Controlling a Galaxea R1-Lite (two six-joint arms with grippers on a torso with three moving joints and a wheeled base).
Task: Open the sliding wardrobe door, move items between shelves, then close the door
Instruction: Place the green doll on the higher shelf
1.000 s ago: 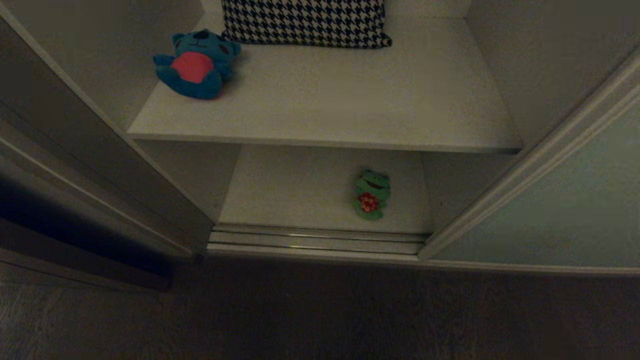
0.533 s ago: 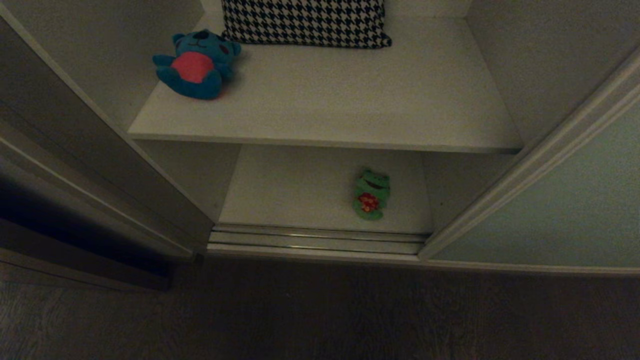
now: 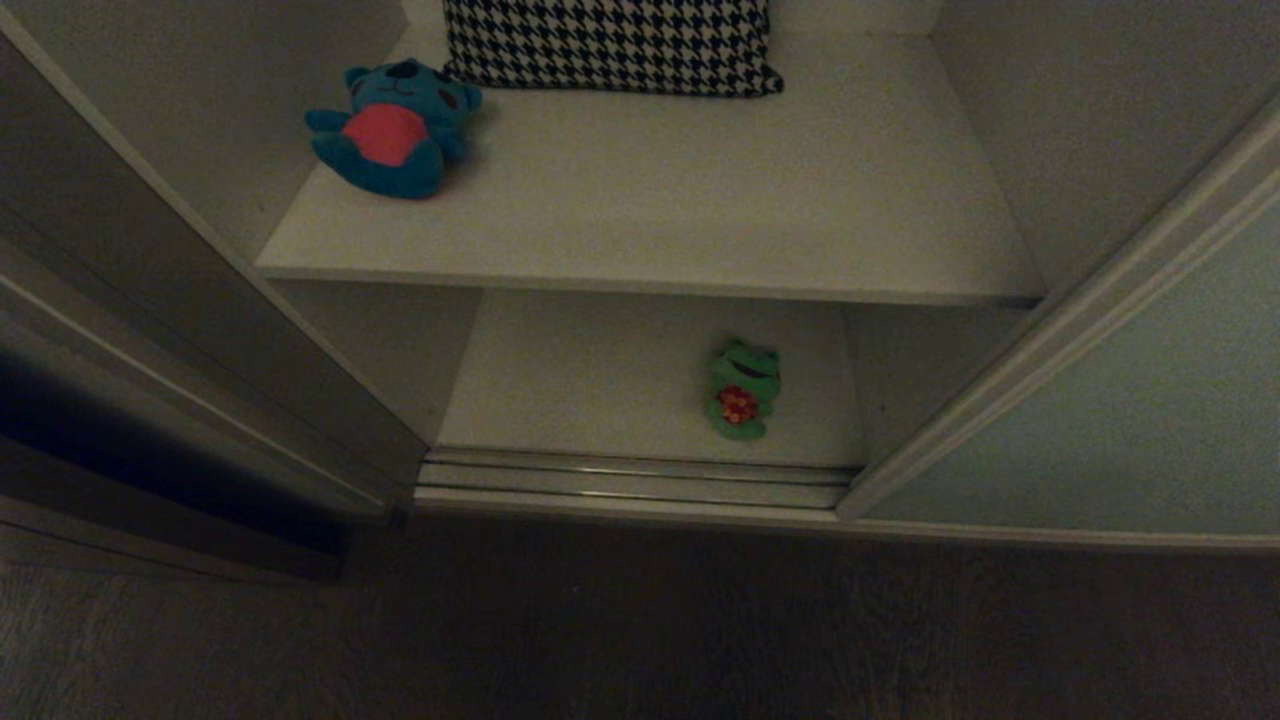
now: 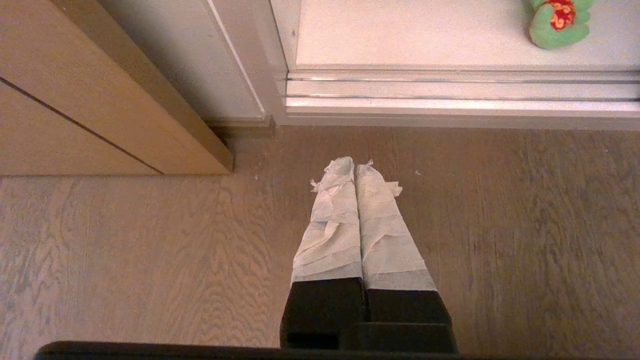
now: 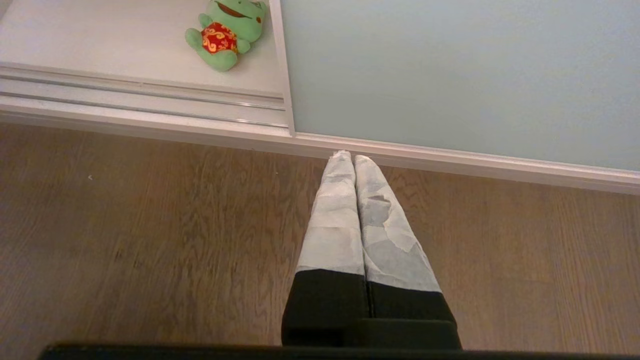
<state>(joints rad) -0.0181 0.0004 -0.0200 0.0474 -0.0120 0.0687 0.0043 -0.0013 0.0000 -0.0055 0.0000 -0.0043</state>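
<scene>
White gauze-like wrap covers both fingers of each gripper. The left gripper (image 4: 355, 167) is closed with nothing between its fingers; the two wrapped fingers lie pressed together along their whole length. It points down and forward over the wooden floor (image 4: 150, 260), short of the door track (image 4: 450, 92), with the brown wooden side panel (image 4: 75, 100) off to its outer side. The right gripper (image 5: 348, 157) is likewise closed and empty, fingers flush against each other, its tips directed at the floor just before the bottom frame of the sliding wardrobe door (image 5: 450, 75). Neither arm appears in the head view.

The sliding wardrobe door (image 3: 1130, 420) stands drawn to the right, leaving the compartment open. Two white boards are exposed. On the upper shelf (image 3: 700, 210) the teal-blue bear (image 3: 392, 127) lies on its back near the left wall, red belly up, just beside the corner of the black-and-white houndstooth cushion (image 3: 610, 45), which sits at the back of the same board. On the lower shelf (image 3: 580, 380) the green frog (image 3: 742, 390) lies face up, right of centre, near the front edge and close behind the track (image 3: 630, 482). In the right wrist view the frog (image 5: 227, 32) rests just beside the door's vertical frame edge; in the left wrist view only its lower part (image 4: 557, 22) is visible.
</scene>
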